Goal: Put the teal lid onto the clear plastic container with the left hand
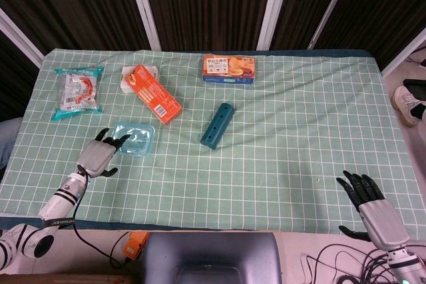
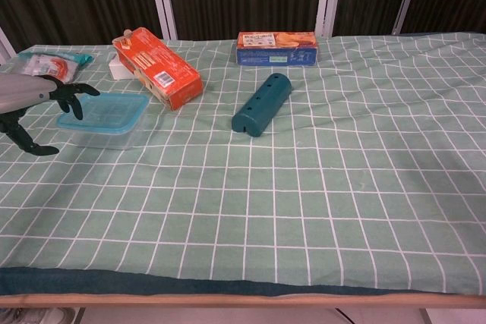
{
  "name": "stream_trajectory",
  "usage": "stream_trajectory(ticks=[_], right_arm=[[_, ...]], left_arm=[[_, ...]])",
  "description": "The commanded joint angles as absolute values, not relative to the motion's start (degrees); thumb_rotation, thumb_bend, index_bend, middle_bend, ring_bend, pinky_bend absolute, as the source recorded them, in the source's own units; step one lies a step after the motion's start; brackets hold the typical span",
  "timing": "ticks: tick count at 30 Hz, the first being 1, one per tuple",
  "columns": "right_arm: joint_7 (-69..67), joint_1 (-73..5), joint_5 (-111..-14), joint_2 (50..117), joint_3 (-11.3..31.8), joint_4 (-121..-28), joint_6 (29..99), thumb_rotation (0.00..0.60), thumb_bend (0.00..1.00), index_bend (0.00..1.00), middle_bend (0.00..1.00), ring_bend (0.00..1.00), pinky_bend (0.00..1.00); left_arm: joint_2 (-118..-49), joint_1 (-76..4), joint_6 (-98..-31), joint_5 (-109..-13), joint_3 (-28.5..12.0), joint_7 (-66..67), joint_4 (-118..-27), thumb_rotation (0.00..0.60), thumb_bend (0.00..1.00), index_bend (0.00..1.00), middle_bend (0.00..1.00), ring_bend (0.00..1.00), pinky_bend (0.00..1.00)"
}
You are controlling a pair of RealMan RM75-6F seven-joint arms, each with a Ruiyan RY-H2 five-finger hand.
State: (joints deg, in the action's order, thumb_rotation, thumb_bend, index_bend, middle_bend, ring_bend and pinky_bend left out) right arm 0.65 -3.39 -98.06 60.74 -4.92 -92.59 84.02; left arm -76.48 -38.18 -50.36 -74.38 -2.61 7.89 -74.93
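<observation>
The clear plastic container point(image 1: 135, 140) point(image 2: 105, 121) stands on the checked cloth at the left, with the teal lid point(image 1: 137, 136) point(image 2: 107, 108) lying flat on top of it. Just to its left and nearer the front edge, my left hand point(image 1: 100, 154) point(image 2: 34, 104) hovers with its fingers spread and holds nothing; its fingertips point toward the lid's near-left corner. My right hand point(image 1: 369, 207) is at the front right corner of the table, fingers apart and empty, seen only in the head view.
An orange box point(image 1: 154, 94) point(image 2: 157, 68) lies just behind the container. A dark teal cylinder point(image 1: 217, 125) point(image 2: 262, 103) lies mid-table. A blue cracker box point(image 1: 229, 69) point(image 2: 276, 47) sits at the back, a snack bag point(image 1: 78, 92) at the far left.
</observation>
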Motion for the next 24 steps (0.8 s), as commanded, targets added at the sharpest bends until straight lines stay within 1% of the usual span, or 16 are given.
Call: stream_trajectory(ticks=[1,24], right_arm=[[0.6,-3.4,-98.0,60.7,-4.9,-92.6,84.1,0.6,0.16,0.0,0.0,0.0,0.0],[0.6,-3.4,-98.0,60.6,-4.9,-92.6,84.0,0.6,0.16,0.0,0.0,0.0,0.0]], left_arm=[[-76.6,-38.1,-50.2,-74.3,-2.6,8.0,-74.8,0.6,0.23,0.0,0.28,0.25,0.0],[-78.0,-37.9,-48.7,-74.2,-2.1,8.9,-72.6,0.6,0.23,0.0,0.3,0.25,0.0]])
